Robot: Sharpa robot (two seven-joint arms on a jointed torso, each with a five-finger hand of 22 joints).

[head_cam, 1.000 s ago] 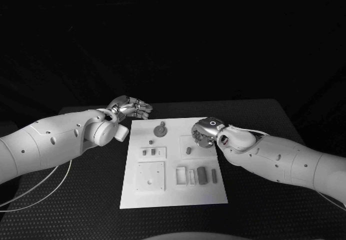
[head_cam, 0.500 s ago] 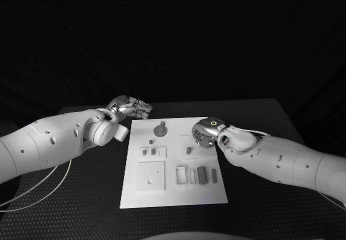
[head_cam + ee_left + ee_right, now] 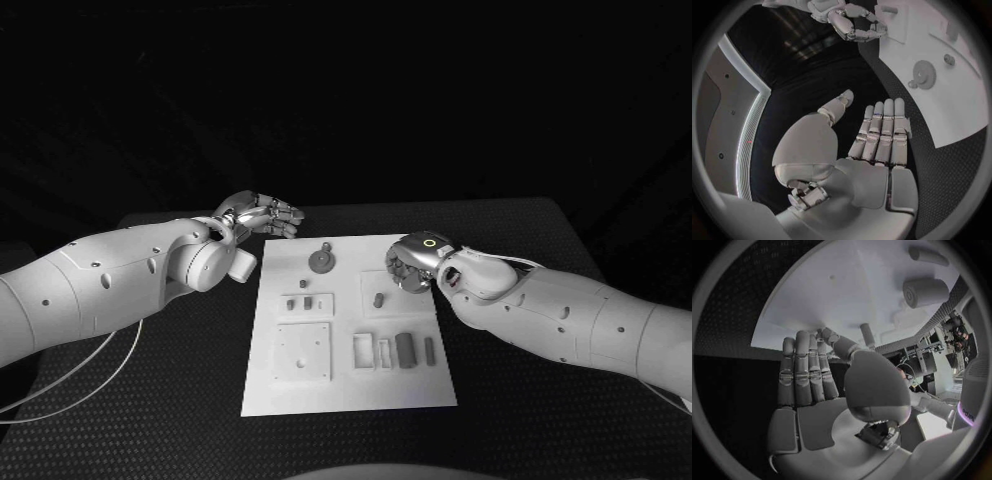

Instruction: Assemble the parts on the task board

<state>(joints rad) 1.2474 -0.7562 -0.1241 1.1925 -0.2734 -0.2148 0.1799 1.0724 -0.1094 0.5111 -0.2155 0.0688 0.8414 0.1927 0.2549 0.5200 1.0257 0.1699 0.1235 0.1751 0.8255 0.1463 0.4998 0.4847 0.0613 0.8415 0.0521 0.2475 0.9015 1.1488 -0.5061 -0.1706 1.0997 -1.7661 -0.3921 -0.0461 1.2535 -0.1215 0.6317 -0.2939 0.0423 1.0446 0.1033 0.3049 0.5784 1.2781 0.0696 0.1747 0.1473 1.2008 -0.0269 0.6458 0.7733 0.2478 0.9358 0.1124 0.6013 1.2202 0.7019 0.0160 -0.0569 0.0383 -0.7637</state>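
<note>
A: Status?
B: Task board (image 3: 346, 330) mid-table. Left hand (image 3: 264, 217) off its 11 o'clock corner, fingers straight, apart from the thumb, holding nothing. Right hand (image 3: 413, 266) over the 2 o'clock edge, fingers bent, thumb against them, and empty.
A: The peg (image 3: 376, 299)?
B: Near board centre. Probably light, rigid, slick. Pinch its sides, mid-length.
</note>
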